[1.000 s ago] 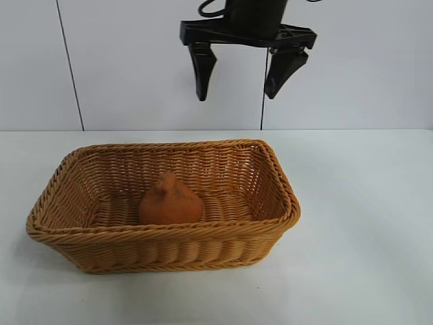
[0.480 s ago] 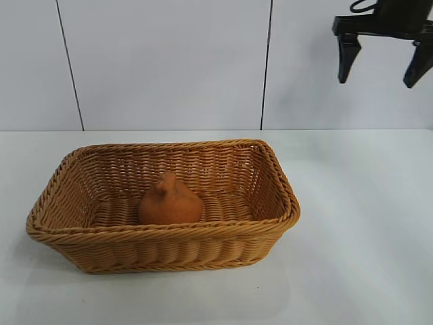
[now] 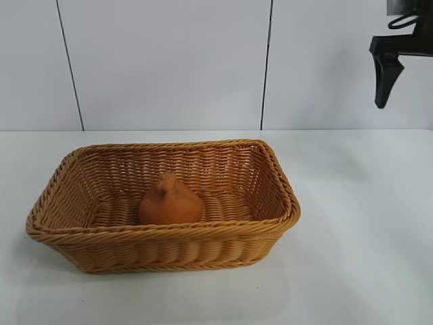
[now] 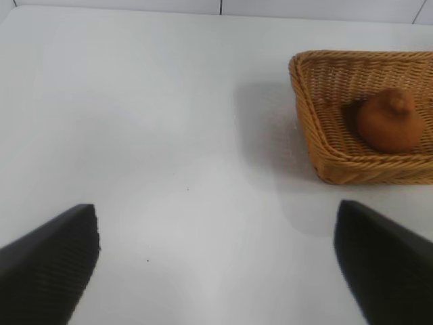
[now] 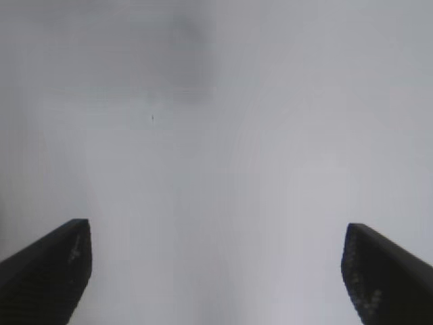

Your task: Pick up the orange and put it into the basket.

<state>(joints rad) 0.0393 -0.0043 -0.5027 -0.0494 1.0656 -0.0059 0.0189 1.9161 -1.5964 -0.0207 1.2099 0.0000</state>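
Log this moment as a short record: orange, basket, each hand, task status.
orange: resting inside the basket, knob up
basket: upright on the white table
right hand: open, empty, high at the exterior view's right edge, away from the basket, bare table below it
left hand: open, empty, over bare table beside the basket
task status: orange in basket, nothing held

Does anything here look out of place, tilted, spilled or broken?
Nothing stands out. The orange sits inside the basket, which stands flat on the white table and looks whole. The right hand hangs open and empty off to the side; the left hand is open too, away from the basket.
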